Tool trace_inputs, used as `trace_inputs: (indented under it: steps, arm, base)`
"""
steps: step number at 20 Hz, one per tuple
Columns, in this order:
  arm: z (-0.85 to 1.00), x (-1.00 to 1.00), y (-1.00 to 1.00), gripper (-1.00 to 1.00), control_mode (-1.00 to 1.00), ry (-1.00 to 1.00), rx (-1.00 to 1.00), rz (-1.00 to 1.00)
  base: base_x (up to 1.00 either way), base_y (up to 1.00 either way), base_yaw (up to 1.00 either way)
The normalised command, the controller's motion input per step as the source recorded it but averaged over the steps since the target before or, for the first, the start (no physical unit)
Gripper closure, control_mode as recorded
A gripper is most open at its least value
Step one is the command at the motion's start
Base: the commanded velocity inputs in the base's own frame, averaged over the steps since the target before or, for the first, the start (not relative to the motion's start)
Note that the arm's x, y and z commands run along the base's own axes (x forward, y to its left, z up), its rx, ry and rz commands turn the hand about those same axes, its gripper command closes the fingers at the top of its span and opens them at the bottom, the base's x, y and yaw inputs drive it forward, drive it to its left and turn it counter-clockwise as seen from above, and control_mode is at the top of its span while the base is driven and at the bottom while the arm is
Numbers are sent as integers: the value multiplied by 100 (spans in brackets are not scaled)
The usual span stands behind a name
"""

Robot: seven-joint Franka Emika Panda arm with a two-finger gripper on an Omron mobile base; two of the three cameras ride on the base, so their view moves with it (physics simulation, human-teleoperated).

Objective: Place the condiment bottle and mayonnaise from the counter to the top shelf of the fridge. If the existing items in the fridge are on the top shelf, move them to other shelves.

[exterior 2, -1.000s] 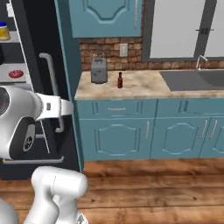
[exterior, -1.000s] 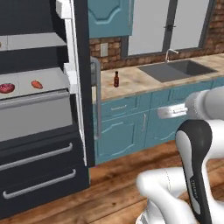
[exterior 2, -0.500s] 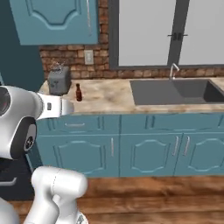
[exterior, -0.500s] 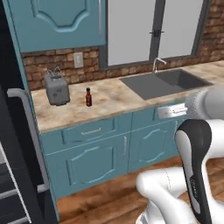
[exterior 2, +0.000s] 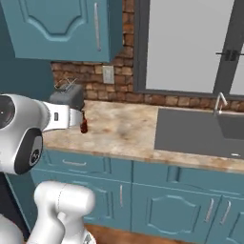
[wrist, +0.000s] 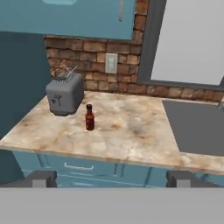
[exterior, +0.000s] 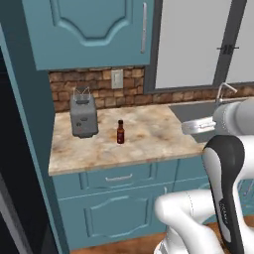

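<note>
Marbled counter (wrist: 131, 131), condiment bottle (wrist: 89, 117) upright, well beyond jaws spread apart, empty

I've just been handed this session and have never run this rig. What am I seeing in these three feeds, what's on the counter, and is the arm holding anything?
The machine is a white arm on a driving base. Two feeds come from cameras on the base, behind the arm to its left and right. The third looks along the gripper; the two dark stubs at its bottom are the fingertips, wide apart with nothing between them. On the counter stands the condiment bottle, upright, just right of a grey toaster and not touching it. A sink is set in further right. The brick wall carries a wall outlet. The gripper is short of the counter's edge.
</note>
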Motion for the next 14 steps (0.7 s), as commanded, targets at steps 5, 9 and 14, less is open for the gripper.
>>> trace_inputs:
  steps: [5,9,14]
  arm:
    - [0,0,0,-100,100,0,0,0]
    - [0,0,0,-100,100,0,0,0]
    - [-10,34,-11,-100,-100,1,0,10]
  base:
    - [97,13,11]
    - [25,10,0]
    - [0,6,0]
